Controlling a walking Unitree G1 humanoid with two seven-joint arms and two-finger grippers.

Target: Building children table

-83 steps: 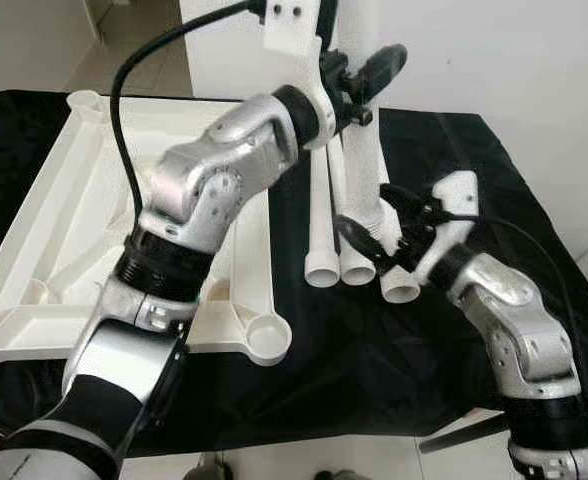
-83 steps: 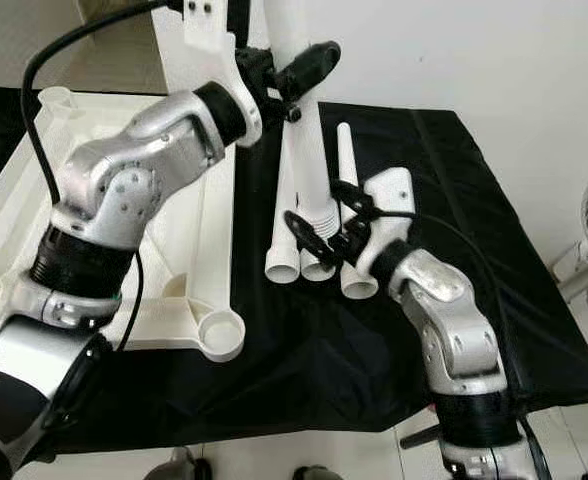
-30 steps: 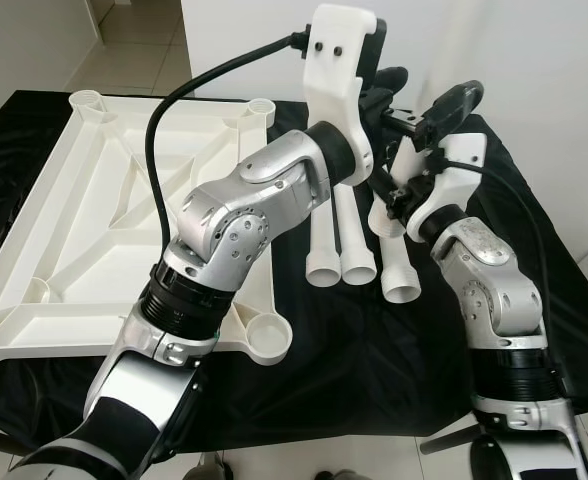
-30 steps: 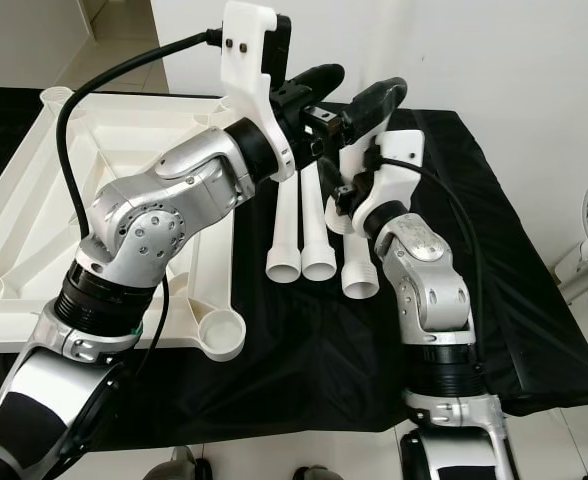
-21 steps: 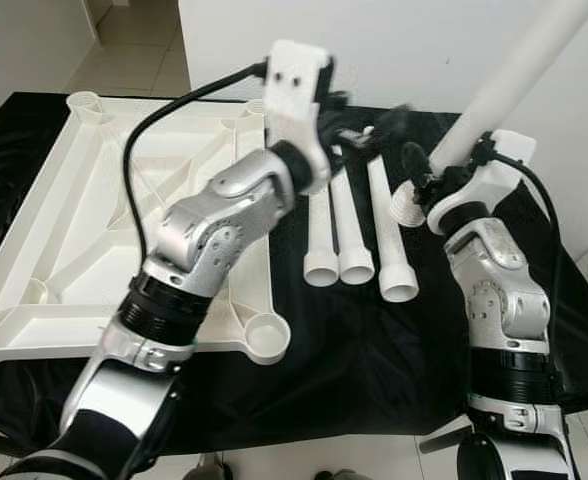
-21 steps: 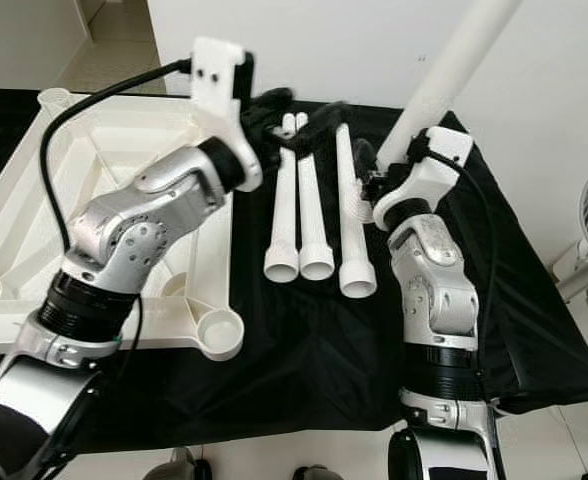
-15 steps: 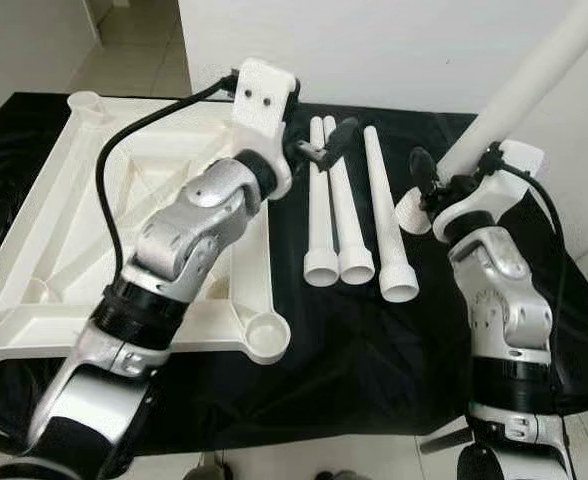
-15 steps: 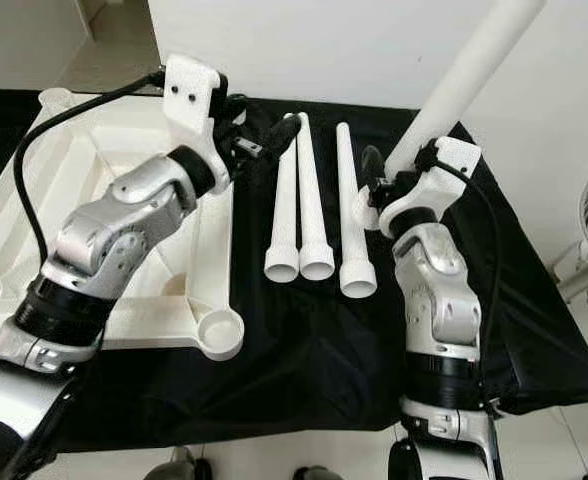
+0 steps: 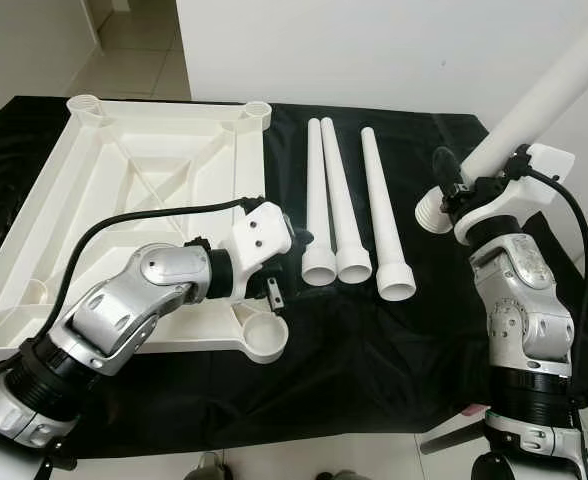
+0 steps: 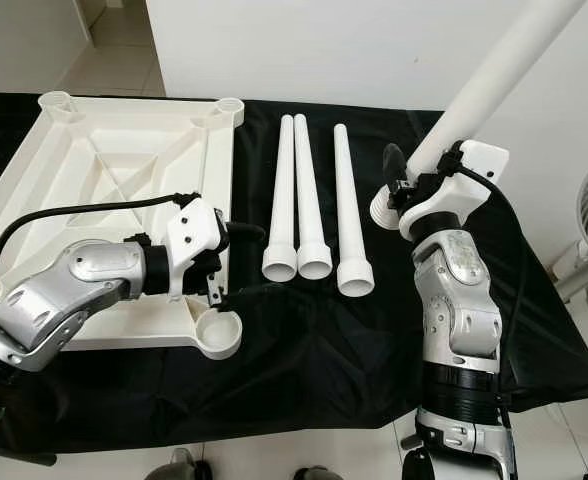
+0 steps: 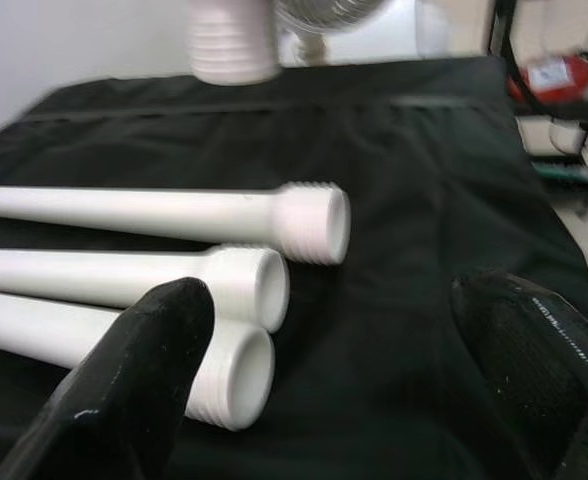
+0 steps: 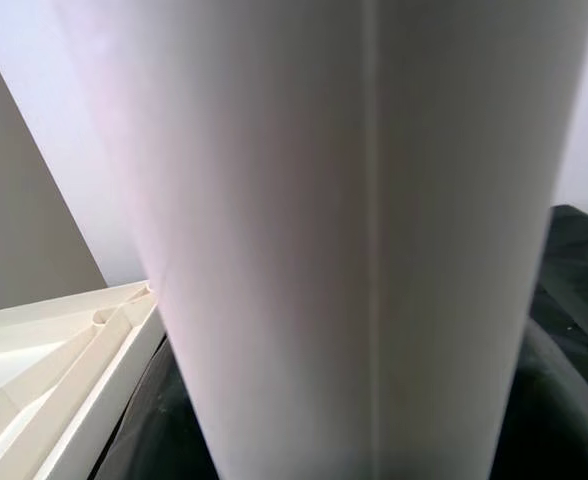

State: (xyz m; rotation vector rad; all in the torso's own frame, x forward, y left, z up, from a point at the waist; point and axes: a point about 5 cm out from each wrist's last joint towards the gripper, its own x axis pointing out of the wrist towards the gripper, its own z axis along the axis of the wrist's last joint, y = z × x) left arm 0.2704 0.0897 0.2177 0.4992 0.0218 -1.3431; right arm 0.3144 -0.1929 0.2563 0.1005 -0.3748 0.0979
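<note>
A white table leg (image 9: 534, 105) is clamped in the right pincer (image 9: 452, 185), tilted up over the black-clothed counter (image 9: 374, 350). Three more legs (image 9: 339, 215) are laid side by side beside the upturned white tabletop (image 9: 124, 200). The left pincer (image 11: 324, 400) is held apart, empty, near the legs' threaded ends.

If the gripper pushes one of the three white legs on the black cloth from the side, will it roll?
Probably yes: each leg is a round tube. It would likely curve, since the threaded end is wider. The black cloth may slow it.
</note>
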